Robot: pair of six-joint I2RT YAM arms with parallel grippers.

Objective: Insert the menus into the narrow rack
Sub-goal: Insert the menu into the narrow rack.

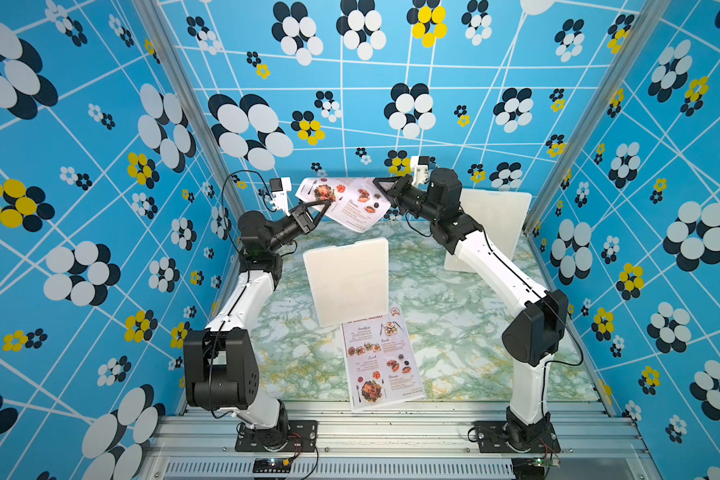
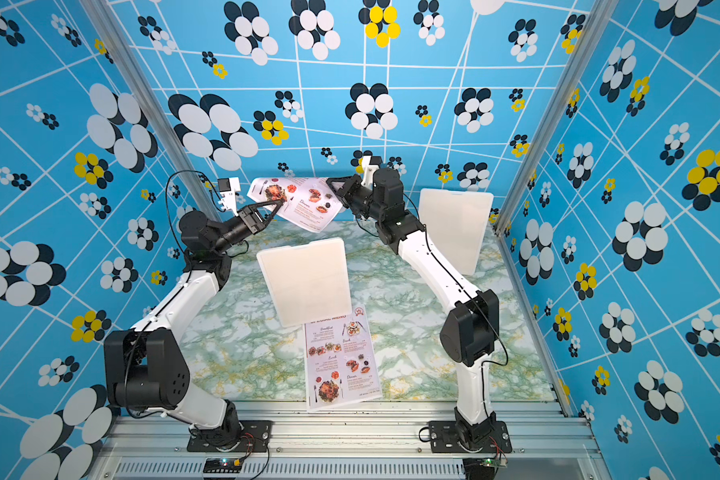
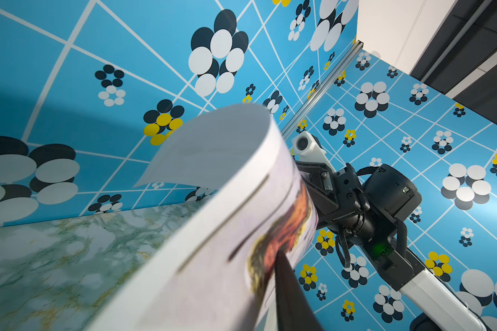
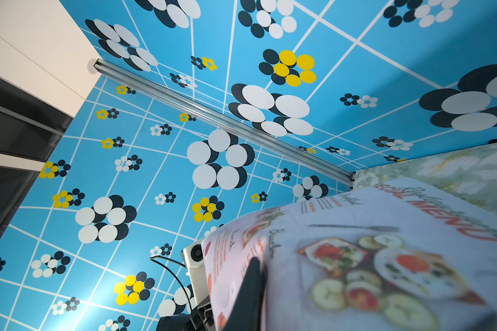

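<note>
The flat menu [image 1: 381, 361] is lying at the tabletop's near edge, its head running behind the rack [image 1: 348, 282] standing mid-tabletop. Beyond, above the far edge, the raised menu [image 1: 350, 201] is hanging bowed, its long axis spanning both tools. The right tool [image 1: 378, 181] is clamping one end. The left tool [image 1: 329, 201] is straddling the other, grip not determinable.

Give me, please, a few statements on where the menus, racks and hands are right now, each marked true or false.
1. The raised menu hangs at the back of the table, between the left hand and the right hand. True.
2. The second menu stands inside the centre rack. False: it lies flat on the table, its top end hidden by that rack.
3. Two white racks stand on the table, the far rack by the right wall. True.
4. The raised menu is perfectly flat. False: it curls over.
</note>
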